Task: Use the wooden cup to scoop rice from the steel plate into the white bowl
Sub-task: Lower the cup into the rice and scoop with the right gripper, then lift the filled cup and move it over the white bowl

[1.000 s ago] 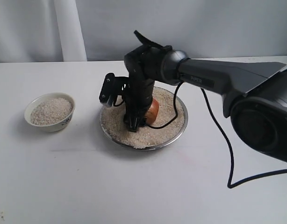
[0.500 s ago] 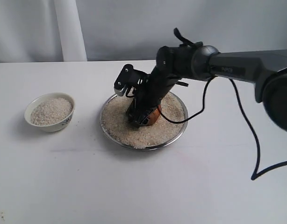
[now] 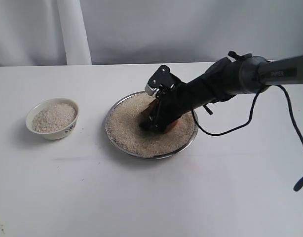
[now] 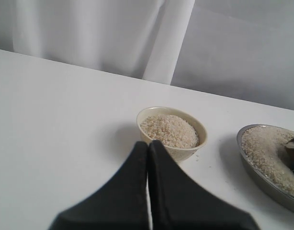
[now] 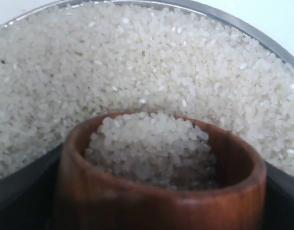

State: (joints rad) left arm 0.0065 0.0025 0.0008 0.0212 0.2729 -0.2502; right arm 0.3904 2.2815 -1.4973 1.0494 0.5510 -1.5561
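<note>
Rice (image 3: pixel 126 134) covers the steel plate (image 3: pixel 141 154) nearly from rim to rim at the middle of the white table (image 3: pixel 141 202). The white bowl (image 3: pixel 59 132) stands apart from the plate at its nine o'clock. It holds its own heap of grains up close to the rim, and a dark mark shows on its outer wall at about four o'clock.

The right arm (image 3: pixel 225 81) reaches in low from the three o'clock side of the exterior view, with a black cable (image 3: pixel 230 129) looping beneath it. The right gripper (image 3: pixel 154 123) is down in the plate, slightly toward three o'clock of the plate's middle. Its jaws stand wide and are clamped on the wooden cup (image 5: pixel 152 206), with a dark finger against the cup's wall on either side. The right wrist view looks into the cup's mouth: a mound of grains lies inside, and the plate's rice spreads beyond the rim. From the exterior view only slivers of reddish brown show past the gripper, so the cup seems tipped over toward nine o'clock, though that cannot be told for sure.

The left gripper (image 4: pixel 147 146) hangs above bare table with its fingers pressed together and nothing between them. The bowl is just past its tips.
</note>
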